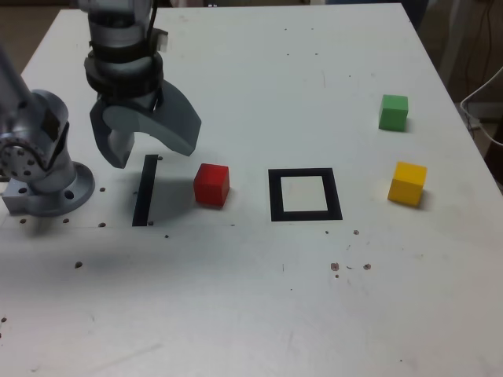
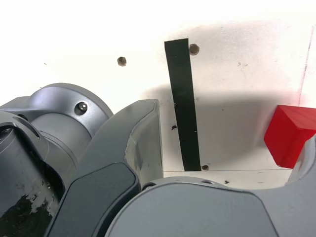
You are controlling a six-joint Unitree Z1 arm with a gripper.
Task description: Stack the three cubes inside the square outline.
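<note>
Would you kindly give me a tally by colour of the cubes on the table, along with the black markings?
Red cube: 1
Yellow cube: 1
Green cube: 1
Black square outline: 1
Black straight strip: 1
Total: 5 (3 cubes, 2 markings)

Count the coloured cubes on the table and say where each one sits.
3. The small red cube sits between the black strip and the black square outline; the yellow cube and green cube lie to the exterior view's right. None looks hidden.
</note>
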